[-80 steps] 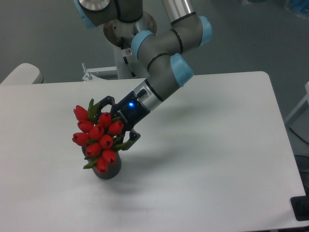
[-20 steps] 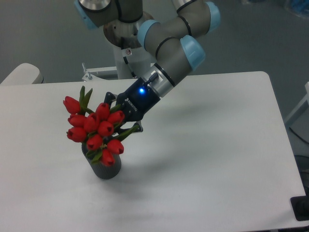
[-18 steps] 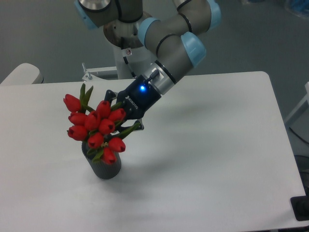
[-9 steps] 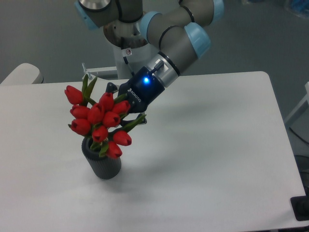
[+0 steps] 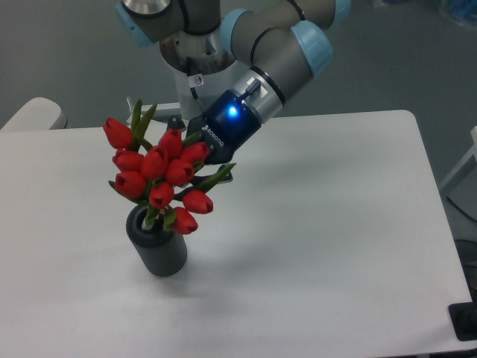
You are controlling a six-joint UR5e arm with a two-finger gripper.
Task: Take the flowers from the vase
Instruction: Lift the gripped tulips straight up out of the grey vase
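Dark two-finger gripper (image 5: pixel 195 158) w/ blue light, pinching the bunch of red tulip buds w/ green leaves (image 5: pixel 158 177), has lifted it higher vs. a sec ago, lowest buds now just above the dark grey ribbed vase's rim (image 5: pixel 158 250) on white desk (image 5: pixel 335 224), so extraction still under way.

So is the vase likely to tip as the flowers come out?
Possibly. The vase is small and upright, shorter than the flowers, whose stems seem to leave it at a slant, so drag could pull it sideways. It looks thick-walled, perhaps heavy enough to stay put.
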